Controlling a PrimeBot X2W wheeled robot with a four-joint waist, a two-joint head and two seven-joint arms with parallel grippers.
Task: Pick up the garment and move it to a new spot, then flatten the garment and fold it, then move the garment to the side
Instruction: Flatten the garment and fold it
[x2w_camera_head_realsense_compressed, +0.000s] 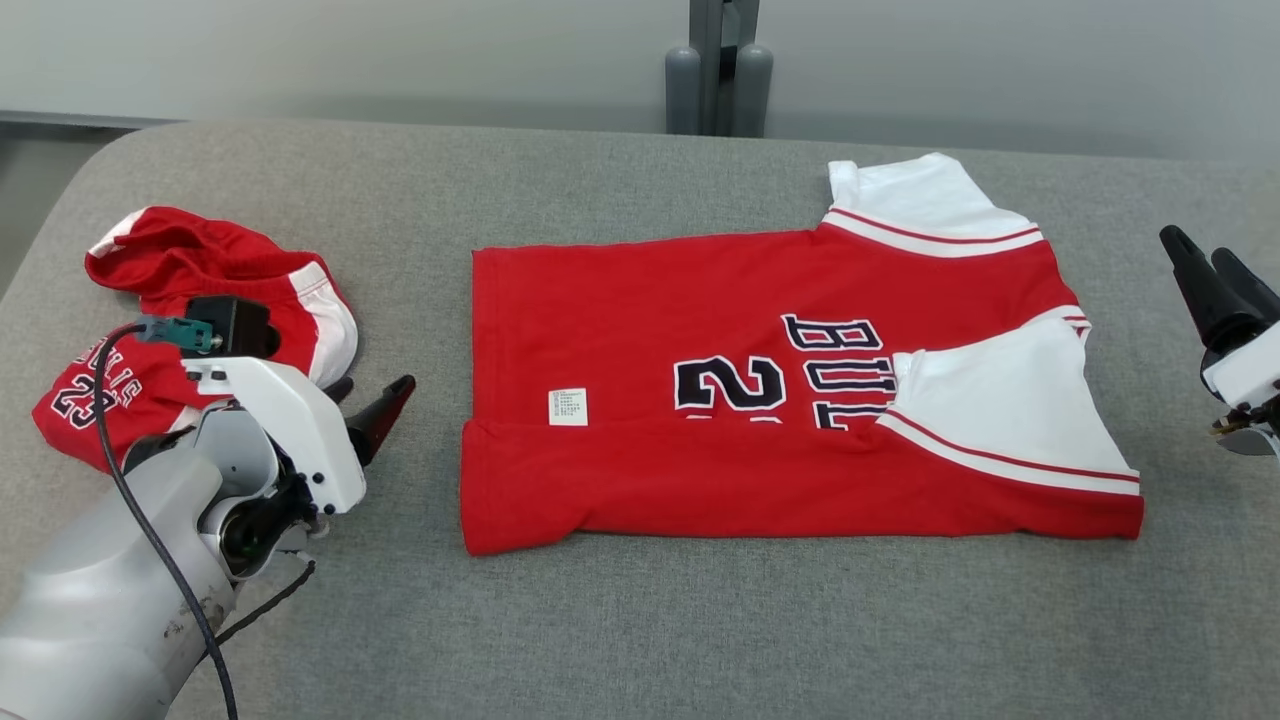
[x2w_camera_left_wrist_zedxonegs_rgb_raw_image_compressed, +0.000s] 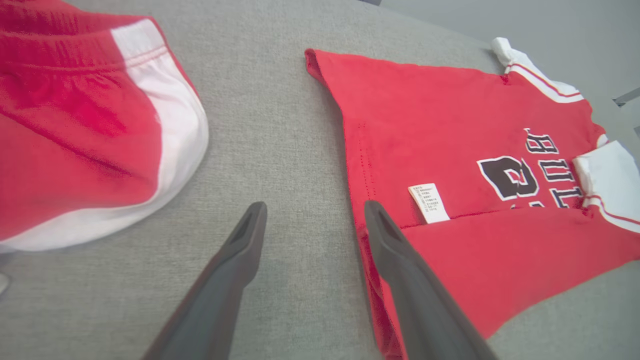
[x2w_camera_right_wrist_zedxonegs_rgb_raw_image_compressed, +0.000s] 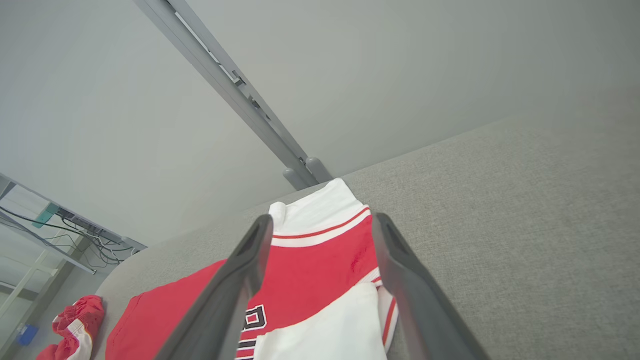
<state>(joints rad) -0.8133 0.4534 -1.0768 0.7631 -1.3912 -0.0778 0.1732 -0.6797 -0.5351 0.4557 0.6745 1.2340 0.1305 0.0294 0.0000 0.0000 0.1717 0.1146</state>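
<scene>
Head view: the shirt (x2w_camera_head_realsense_compressed: 760, 400) lies spread sideways in the middle of the tabletop (x2w_camera_head_realsense_compressed: 600, 620), its near edge already folded over, so each arm faces one end. The left jaws sit just off the hem and the right jaws off the sleeve end. Crumpled shorts (x2w_camera_head_realsense_compressed: 200, 290) lie apart at the far left.

Left wrist view: the left jaws are apart and empty, one finger over the hem, probably placed for the next fold.

Right wrist view: the right jaws are apart and empty, aimed across a white sleeve (x2w_camera_right_wrist_zedxonegs_rgb_raw_image_compressed: 320, 215).

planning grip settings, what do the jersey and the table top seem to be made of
Jersey: soft matte knit cloth, likely cotton or polyester, judging by its folds and stitched hem. Table top: grey woven fabric cover, matte, with visible weave.
</scene>
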